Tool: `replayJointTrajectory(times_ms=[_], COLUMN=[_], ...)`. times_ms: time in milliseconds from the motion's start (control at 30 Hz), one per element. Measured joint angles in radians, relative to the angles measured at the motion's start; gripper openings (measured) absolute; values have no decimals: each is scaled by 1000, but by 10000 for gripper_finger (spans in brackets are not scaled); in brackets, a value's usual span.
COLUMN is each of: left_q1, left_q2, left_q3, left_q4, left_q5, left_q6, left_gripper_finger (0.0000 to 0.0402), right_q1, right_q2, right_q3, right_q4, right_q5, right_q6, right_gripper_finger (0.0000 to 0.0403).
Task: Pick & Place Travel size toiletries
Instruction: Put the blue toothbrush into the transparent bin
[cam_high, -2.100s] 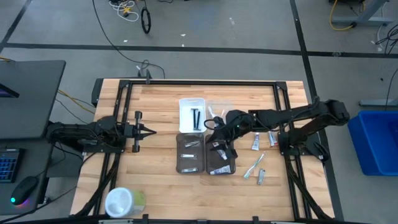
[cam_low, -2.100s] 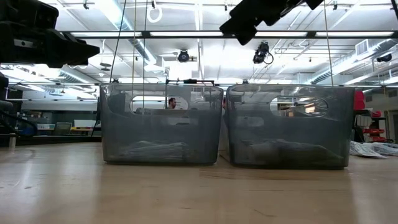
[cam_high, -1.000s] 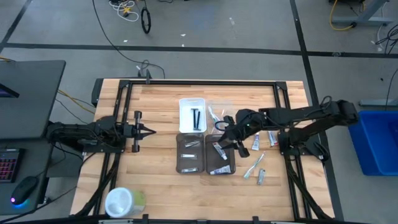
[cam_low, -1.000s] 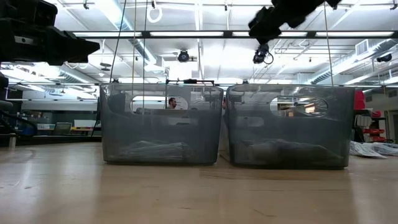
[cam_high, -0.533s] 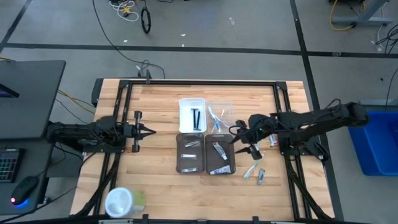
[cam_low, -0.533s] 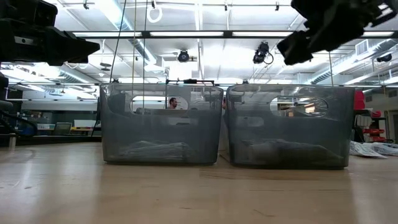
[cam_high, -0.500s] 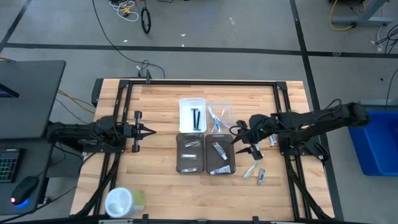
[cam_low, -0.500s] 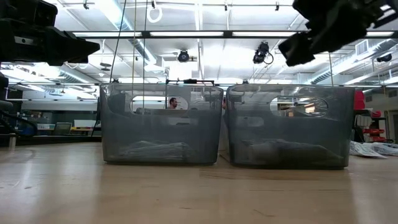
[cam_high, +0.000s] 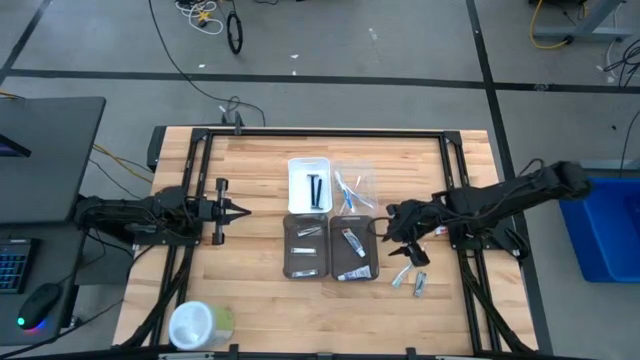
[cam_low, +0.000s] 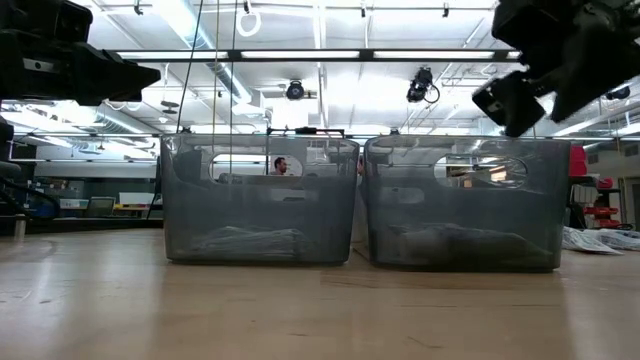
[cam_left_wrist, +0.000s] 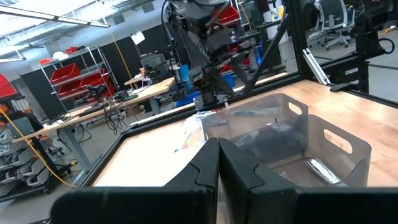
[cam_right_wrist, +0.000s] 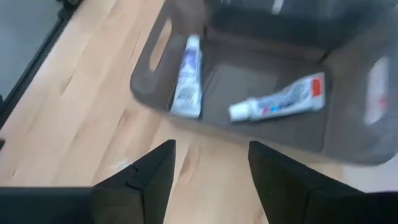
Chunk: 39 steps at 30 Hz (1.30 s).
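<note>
Right pincer (cam_high: 402, 232): fingers spread, empty, above bare wood just beside the right grey tray (cam_high: 355, 246).
Right grey tray: holds two white tubes (cam_right_wrist: 186, 76); rim close to the fingertips.
Loose toiletries (cam_high: 402, 272): on the table (cam_high: 250, 180), just beside the right pincer, toward the near edge.
Left pincer (cam_high: 243, 210): pressed together, well apart over the open left side of the table.

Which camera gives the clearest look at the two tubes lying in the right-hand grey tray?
The right wrist view: it looks down into the grey tray and shows both tubes lying apart on its floor. The high view shows them only as small pale slivers. The low view shows a blurred heap through the wall; the left wrist view does not resolve them.
</note>
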Motion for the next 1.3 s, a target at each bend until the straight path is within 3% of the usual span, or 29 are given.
replayJointTrajectory(times_ms=[500, 1033, 1300], left_q1=[0, 0, 0], left_q2=[0, 0, 0], left_q3=[0, 0, 0], left_q4=[0, 0, 0], left_q5=[0, 0, 0], left_q6=[0, 0, 0], left_gripper_finger=[16, 16, 16], right_q1=[103, 275, 351], right_q2=[45, 219, 291], right_q3=[30, 30, 30], right_q4=[-72, -92, -85], right_q5=[54, 105, 137], right_q6=[78, -103, -118], right_gripper_finger=[236, 237, 231])
